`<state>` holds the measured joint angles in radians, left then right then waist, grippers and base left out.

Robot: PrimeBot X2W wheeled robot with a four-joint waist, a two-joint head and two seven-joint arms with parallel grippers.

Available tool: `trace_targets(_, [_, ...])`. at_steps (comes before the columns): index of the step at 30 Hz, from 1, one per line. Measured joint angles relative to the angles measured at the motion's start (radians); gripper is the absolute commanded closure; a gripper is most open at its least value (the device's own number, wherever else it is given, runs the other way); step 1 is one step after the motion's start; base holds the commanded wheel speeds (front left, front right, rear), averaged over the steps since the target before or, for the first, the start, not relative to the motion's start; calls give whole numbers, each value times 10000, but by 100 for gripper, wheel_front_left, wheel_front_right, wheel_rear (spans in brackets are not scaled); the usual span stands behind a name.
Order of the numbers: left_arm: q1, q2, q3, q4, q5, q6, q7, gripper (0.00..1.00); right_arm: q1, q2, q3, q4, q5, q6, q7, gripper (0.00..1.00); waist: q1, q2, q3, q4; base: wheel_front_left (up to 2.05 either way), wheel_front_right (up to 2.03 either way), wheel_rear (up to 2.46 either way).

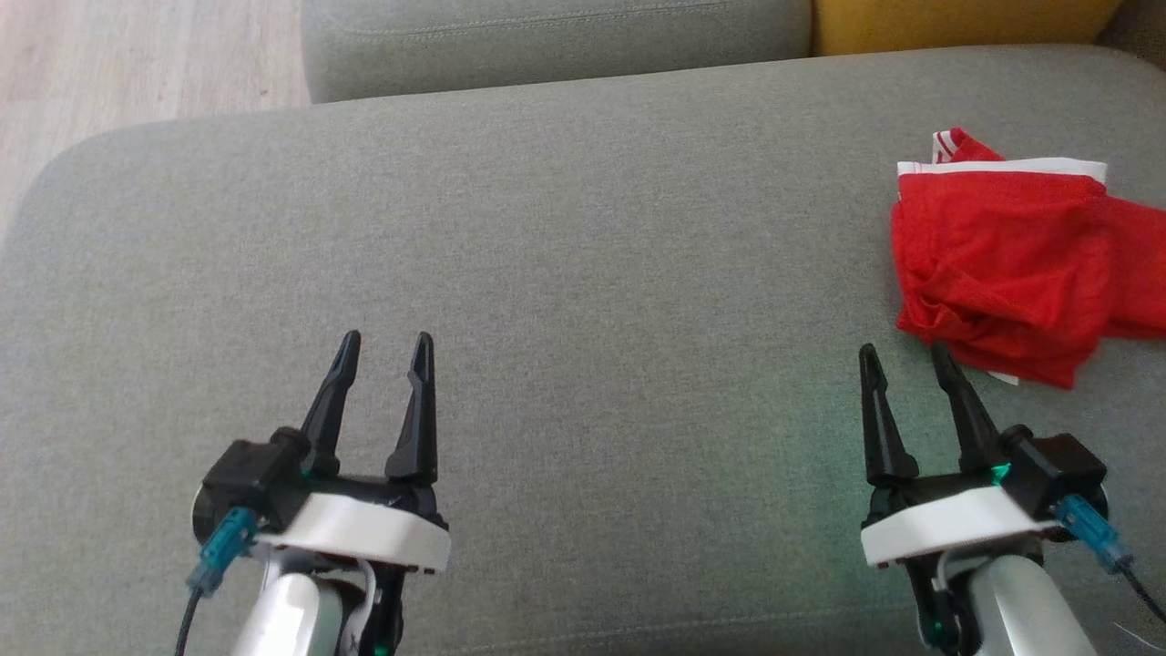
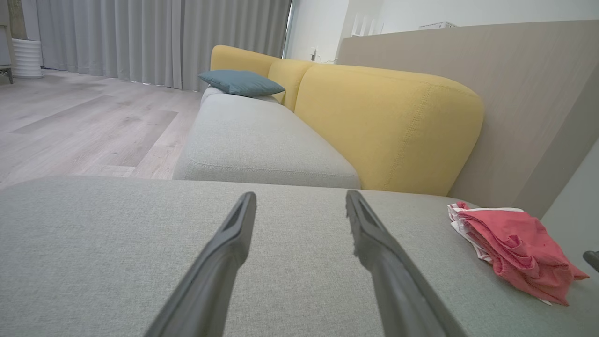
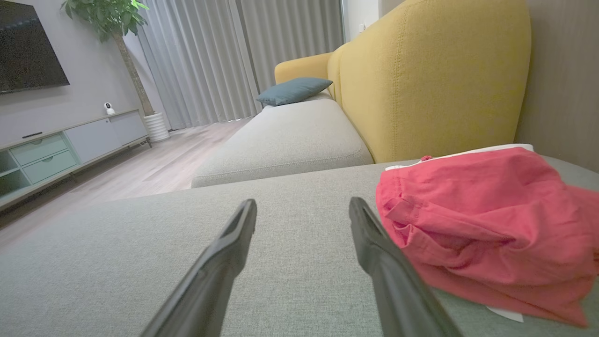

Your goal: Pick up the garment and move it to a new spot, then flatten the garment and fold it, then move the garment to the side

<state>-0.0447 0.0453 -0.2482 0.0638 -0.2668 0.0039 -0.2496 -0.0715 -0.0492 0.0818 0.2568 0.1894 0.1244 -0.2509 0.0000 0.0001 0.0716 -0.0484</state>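
The garment (image 1: 1020, 260) is red with a white waistband and lies crumpled at the right edge of a grey sofa cushion (image 1: 583, 237). My right gripper (image 1: 904, 358) stands open just in front of its near left corner, not touching it. In the right wrist view the garment (image 3: 486, 224) sits close beside the right fingertip (image 3: 362, 220), with my gripper (image 3: 303, 208) empty. My left gripper (image 1: 384, 344) is open and empty over the cushion's front left. From the left wrist, the garment (image 2: 512, 248) lies far to the right of that gripper (image 2: 300, 199).
A second grey seat (image 2: 262, 140) with a yellow backrest (image 2: 388, 126) and a blue pillow (image 2: 241, 82) lies beyond the cushion. Wooden floor (image 1: 137, 73) is at the far left. A TV cabinet (image 3: 61, 145) and a potted plant (image 3: 119, 28) stand across the room.
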Motion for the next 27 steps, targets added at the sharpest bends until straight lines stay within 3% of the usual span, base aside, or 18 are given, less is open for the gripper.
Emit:
trace_targets(26, [16,-2,311,261,-46,54,0,0,0,0,102,-121,119,0,0,0,0,0,85,-33,0,0,0])
trace_targets(27, [17,-2,330,253,-134,84,0,100,0,0,104,-121,119,0,0,100,0,0,87,-34,0,0,0])
